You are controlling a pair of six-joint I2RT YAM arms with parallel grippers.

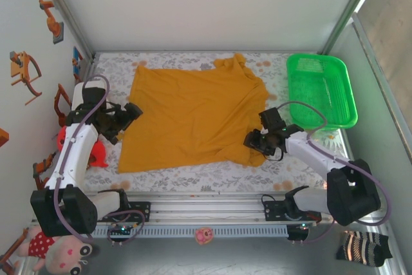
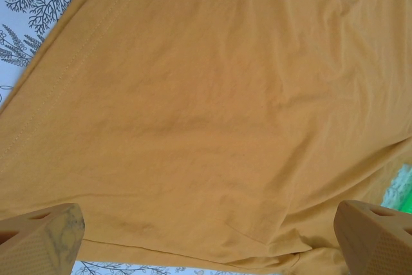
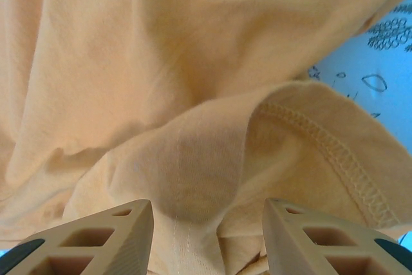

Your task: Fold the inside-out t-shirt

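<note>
- The t-shirt (image 1: 193,117) is lying spread out in the middle of the table (image 1: 193,175), inside out, with its collar end pointing to the far right.
- The left gripper (image 1: 132,115) is hovering at the shirt's left edge, pointing right across the fabric.
- In the left wrist view its fingers (image 2: 45,239) are standing wide apart, with nothing between them but flat shirt below.
- The right gripper (image 1: 252,141) is sitting at the shirt's near right corner, where the cloth is rumpled.
- In the right wrist view its jaws are standing partly apart, and a raised fold of fabric is bulging up between the fingers (image 3: 109,236); I cannot tell if the pads are pressing it.
- A stitched hem (image 3: 335,152) is curling just right of that fold.
- A green basket (image 1: 293,82) is resting at the far right, clear of the shirt.
</note>
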